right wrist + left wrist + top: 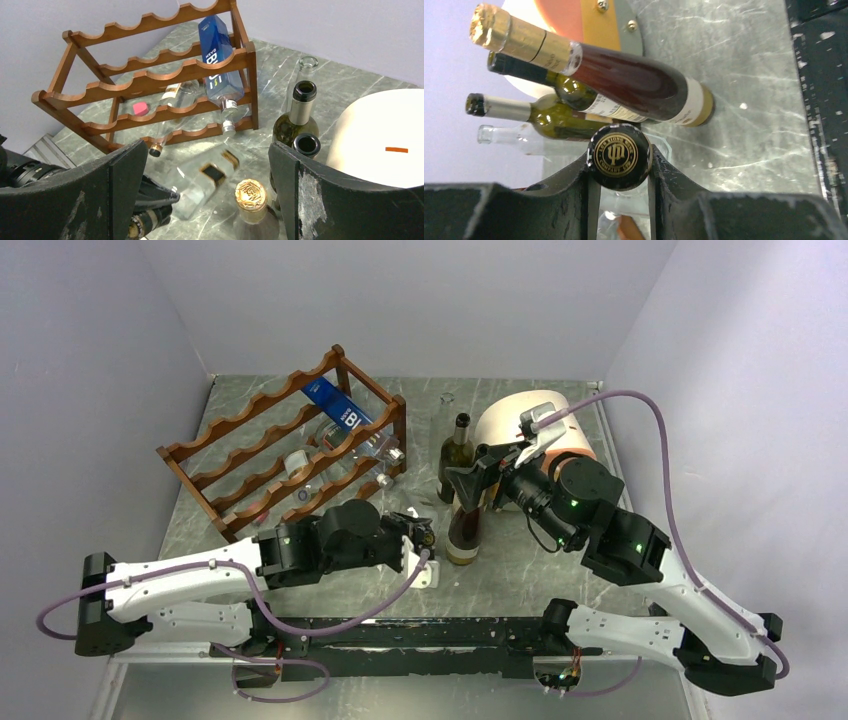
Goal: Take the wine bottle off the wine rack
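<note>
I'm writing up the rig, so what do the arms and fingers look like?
The left arm and right arm have white links and black joint housings, each trailed by a purple cable. Green lights glow on the right one's joints. The fingers are black, wedge-shaped and scuffed.

The grey marbled table (540, 575) carried a reddish-brown wooden scalloped rack (145, 84) at far left, a cream-and-orange drum-shaped box (520, 415) at far right, and upright glass bottles (457, 455) between them.

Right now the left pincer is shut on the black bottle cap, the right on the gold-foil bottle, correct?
Not quite: the right wrist view shows the right pincer open, the gold-foil bottle ungripped. The left pincer does grip the black bottle cap.
</note>
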### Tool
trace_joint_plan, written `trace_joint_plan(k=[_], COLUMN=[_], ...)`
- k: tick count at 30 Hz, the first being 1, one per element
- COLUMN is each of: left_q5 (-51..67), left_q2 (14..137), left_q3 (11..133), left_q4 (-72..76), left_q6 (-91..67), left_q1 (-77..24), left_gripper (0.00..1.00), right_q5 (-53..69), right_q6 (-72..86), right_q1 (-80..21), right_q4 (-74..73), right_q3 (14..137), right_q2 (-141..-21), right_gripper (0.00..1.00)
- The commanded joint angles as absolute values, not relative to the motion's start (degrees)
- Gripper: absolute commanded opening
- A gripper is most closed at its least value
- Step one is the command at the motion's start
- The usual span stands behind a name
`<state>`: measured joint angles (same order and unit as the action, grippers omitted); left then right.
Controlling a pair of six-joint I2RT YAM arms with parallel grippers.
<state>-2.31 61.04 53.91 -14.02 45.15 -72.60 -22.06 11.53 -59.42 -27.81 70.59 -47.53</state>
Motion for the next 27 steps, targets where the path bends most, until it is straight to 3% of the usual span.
trace_joint_plan(k=[1,13,22,27], left_q5=[-5.1,-10.02,0.46,5.42], left_q2=[59.65,58.35,59.76,64.34], left_q3=[57.74,53.11,53.62,57.06], left_q4=[-8.54,1.87,9.0,9.91], left_q6=[42.46,23.3,1.59,-3.0], left_q1=[-73.82,-71.79,-57.9,-53.5], left_gripper=[0.07,0.07,0.07,0.07], right_q5=[-23.3,-22.69,-22.59,-23.49], right_q6=[10.85,12.01,11.76,11.0], right_q1=[-59.56,-59.55,-59.56,-59.52], right_q4=[-27.82,-28.99,-28.68,-29.96], right_q3=[70.11,70.02,70.06,71.84], right_q2=[-46.83,-45.41,-44.33,-44.05], right_gripper=[0.96,0.97,0.97,0.97])
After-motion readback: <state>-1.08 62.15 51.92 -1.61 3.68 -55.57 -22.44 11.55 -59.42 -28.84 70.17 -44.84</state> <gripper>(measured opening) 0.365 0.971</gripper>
